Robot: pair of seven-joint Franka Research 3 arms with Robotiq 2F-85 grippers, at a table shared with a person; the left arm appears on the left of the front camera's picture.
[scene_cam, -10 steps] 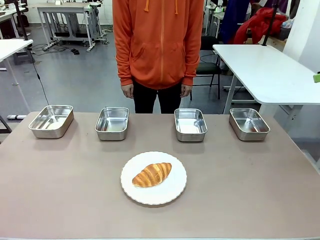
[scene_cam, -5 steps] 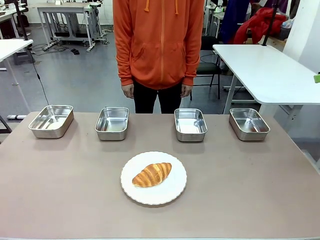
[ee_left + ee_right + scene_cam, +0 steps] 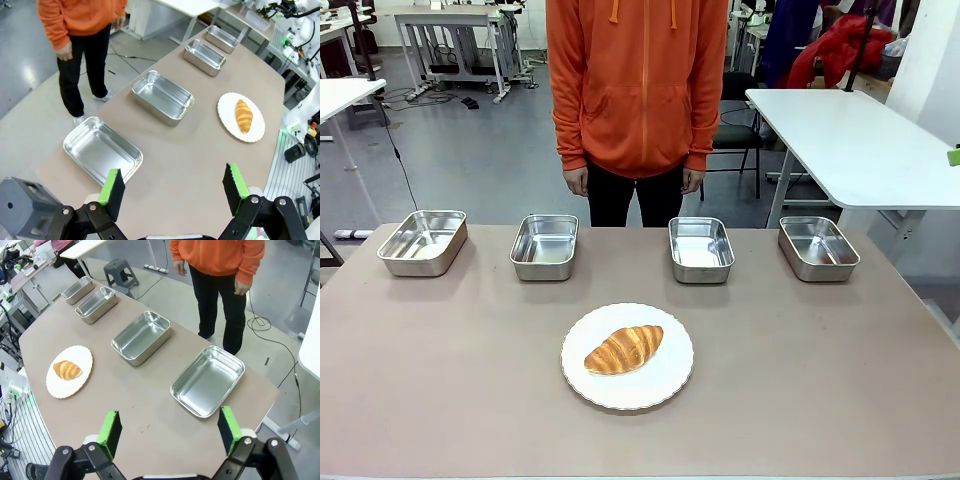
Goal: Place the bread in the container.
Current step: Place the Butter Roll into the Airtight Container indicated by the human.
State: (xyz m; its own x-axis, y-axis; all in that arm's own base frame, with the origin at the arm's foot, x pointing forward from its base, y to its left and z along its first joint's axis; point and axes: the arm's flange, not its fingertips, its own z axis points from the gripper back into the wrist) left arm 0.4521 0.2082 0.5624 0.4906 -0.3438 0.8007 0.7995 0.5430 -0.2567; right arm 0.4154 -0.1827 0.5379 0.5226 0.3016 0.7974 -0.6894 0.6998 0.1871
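Illumination is bright, even and diffuse, coming from overhead. Shadows on the desk (image 3: 440, 380) are soft and short, hugging the steel trays (image 3: 544, 246) and the plate (image 3: 660, 388). The tray bottoms carry white glare patches. The front view is sharp throughout. Both wrist views show wide-angle distortion — desk edges bow outward — and the floor (image 3: 30, 75) reflects a pale sheen.

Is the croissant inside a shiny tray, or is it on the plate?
On the plate. The croissant lies on the round white plate, and the four steel trays behind it are all empty.
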